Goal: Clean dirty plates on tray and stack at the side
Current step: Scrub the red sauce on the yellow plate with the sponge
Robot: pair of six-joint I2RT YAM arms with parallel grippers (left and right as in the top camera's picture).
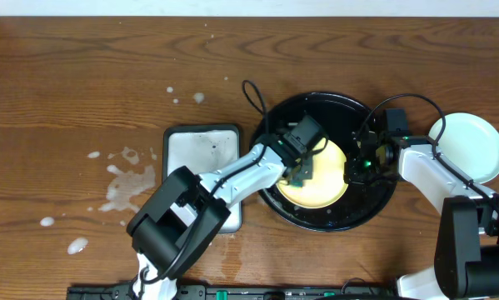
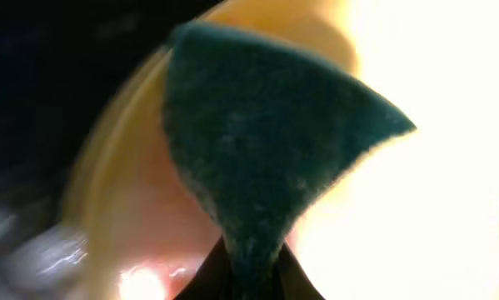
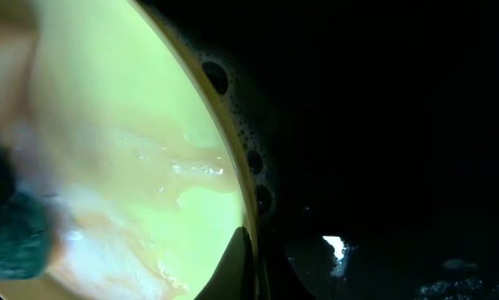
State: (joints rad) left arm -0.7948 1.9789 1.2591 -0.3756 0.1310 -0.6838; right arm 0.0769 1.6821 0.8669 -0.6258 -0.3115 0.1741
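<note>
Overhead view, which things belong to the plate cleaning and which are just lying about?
In the job: yellow plate, black tray under it, green sponge in the left gripper, right gripper at that plate's rim, pale plate at the side.
Lying about: white tray, wet splashes on the table.

One each: yellow plate [image 1: 329,180], pale plate [image 1: 474,146], black tray [image 1: 332,103], white tray [image 1: 201,147], green sponge [image 2: 257,142].

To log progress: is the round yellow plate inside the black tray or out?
Inside. The glossy round yellow plate lies within the raised rim of the large round black tray.
</note>
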